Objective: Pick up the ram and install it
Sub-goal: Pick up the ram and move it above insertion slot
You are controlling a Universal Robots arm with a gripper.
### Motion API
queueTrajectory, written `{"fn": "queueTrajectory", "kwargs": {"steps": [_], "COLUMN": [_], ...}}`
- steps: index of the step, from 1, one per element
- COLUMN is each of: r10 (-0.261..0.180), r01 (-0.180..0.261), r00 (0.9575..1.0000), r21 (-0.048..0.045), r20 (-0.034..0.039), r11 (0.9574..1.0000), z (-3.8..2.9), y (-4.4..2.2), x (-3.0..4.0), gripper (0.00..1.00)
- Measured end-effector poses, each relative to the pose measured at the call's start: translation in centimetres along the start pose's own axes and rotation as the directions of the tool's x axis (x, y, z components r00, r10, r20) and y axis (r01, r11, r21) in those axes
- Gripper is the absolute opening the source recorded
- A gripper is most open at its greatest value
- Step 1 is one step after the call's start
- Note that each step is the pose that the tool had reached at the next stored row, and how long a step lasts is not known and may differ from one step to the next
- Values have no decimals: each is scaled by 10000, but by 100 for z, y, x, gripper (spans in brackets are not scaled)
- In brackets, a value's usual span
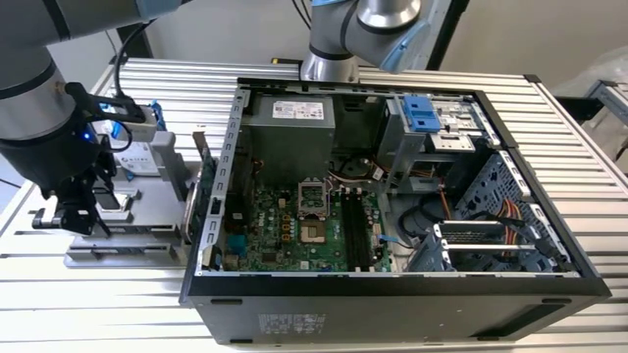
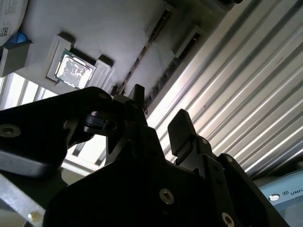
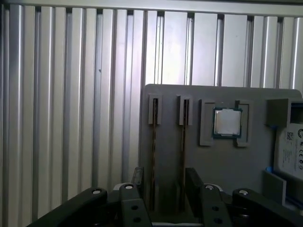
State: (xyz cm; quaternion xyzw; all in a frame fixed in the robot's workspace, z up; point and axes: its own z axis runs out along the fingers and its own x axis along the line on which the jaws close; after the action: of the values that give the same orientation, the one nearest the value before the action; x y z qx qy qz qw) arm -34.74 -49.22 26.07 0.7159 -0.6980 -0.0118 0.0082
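Hovering over the tray (image 3: 222, 165), the claw (image 3: 165, 189) hung open and empty above the ram (image 3: 154, 142); pick-up stage, I judged, needing a descent squarely astride one stick

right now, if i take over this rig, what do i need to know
Gripper: open, empty, over the gray holder.
Ram: a ram stick and a second ram stick stand on edge in the holder's slots, beside the processor.
Done: nothing picked up.
Left: grasp a stick, seat it in the motherboard ram slots, which look unfilled.
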Motion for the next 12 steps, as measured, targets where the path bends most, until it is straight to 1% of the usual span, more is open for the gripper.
{"fn": "queueTrajectory", "kwargs": {"steps": [12], "r10": [1], "r01": [-1], "r00": [10000], "r21": [-1], "r20": [-1], "r11": [10000], "z": [120], "y": [-3], "x": [1], "gripper": [100]}}
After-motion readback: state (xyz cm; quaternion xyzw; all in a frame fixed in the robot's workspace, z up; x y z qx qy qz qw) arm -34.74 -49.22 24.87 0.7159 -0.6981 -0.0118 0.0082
